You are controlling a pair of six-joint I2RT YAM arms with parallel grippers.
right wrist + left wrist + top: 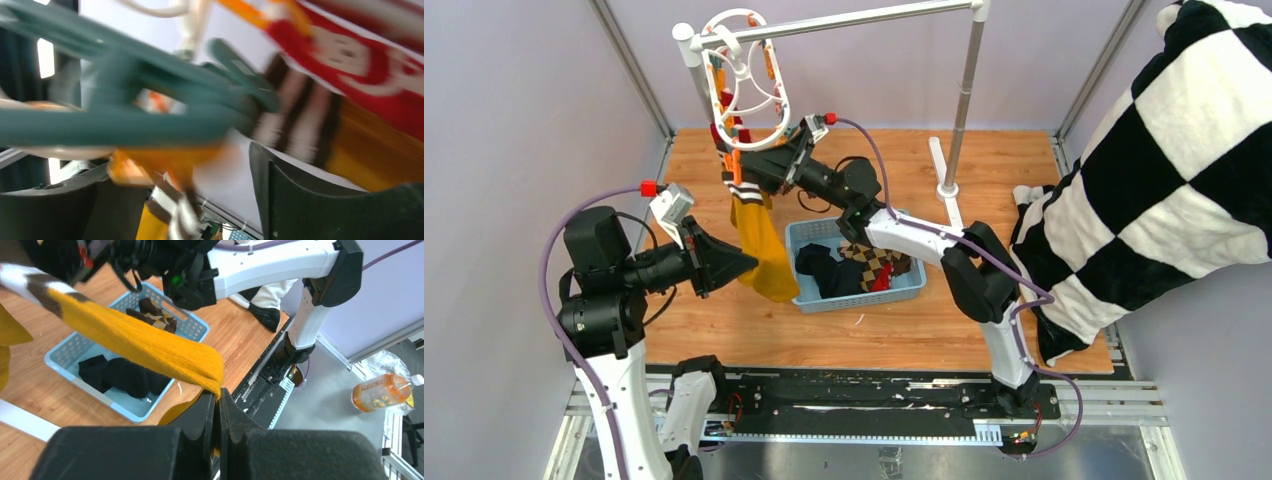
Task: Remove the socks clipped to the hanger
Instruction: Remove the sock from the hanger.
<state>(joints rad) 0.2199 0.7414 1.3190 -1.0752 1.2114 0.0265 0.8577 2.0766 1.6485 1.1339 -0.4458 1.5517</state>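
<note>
**Freeing the mustard sock from the hanger**
My left tool (218, 400) is clenched on the toe of the mustard sock (150, 345), whose cuff is pegged on the hanger (786, 105) at the rail (874, 17). My right tool (170, 175) stands released around a teal peg (150, 100). I'd squeeze that peg fully before pulling. Two socks show on the hanger, this one and a red sock (350, 60), above one basket (864, 298).

- We see the hanger (759, 145) and a teal peg (150, 100) crowding our right fingers (325, 200).
- The yellow sock (764, 250) hangs in the way, just beside the basket (854, 298).
- The pole (965, 100) and blanket (1164, 170) block the right side.
- The near tabletop (874, 345) is bare.
</note>
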